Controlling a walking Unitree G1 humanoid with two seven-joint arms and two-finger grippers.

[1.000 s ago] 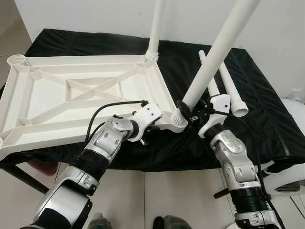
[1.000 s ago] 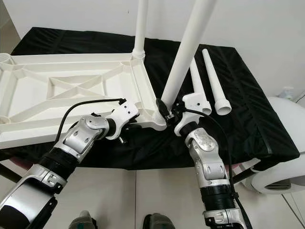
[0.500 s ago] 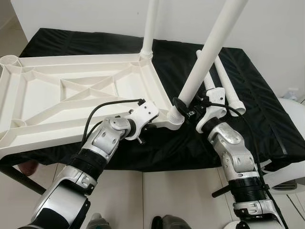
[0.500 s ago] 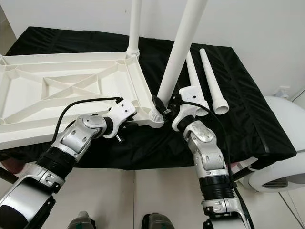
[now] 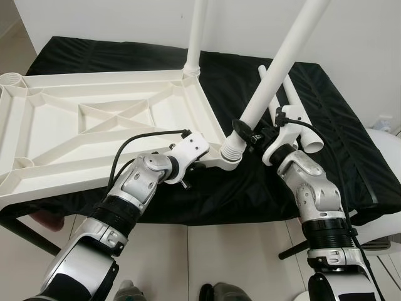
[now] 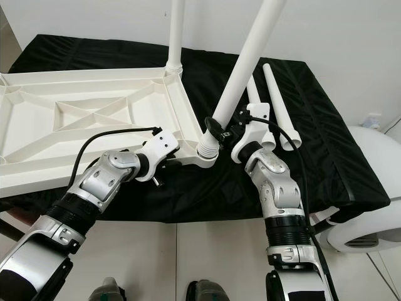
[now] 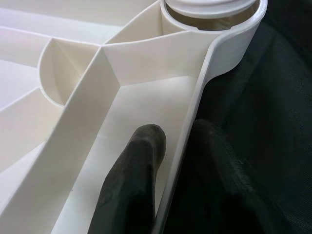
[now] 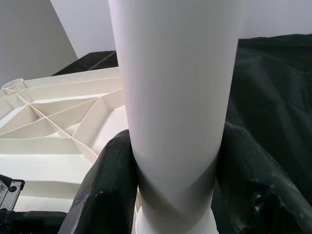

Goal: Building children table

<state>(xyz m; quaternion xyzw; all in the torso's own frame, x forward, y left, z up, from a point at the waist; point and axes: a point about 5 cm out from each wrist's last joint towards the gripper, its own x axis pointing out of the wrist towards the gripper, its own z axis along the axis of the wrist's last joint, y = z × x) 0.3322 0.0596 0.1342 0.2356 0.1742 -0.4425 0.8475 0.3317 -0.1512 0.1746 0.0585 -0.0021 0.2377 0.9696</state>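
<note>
Tabletop (image 5: pixel 94 128) lies underside-up on the black-draped bench (image 5: pixel 351 144); my left gripper (image 7: pixel 170 146) pinches its rim by the near corner socket. My right gripper (image 8: pixel 175 161) is clamped around the leg (image 5: pixel 276 69), which leans further right than a second ago, its base lifting in the socket. Judgement: not seated; re-align before screwing.

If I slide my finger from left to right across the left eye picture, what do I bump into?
White tabletop → left gripper on its rim → tilted table leg held by the right gripper → loose legs lying on the black cloth.
</note>
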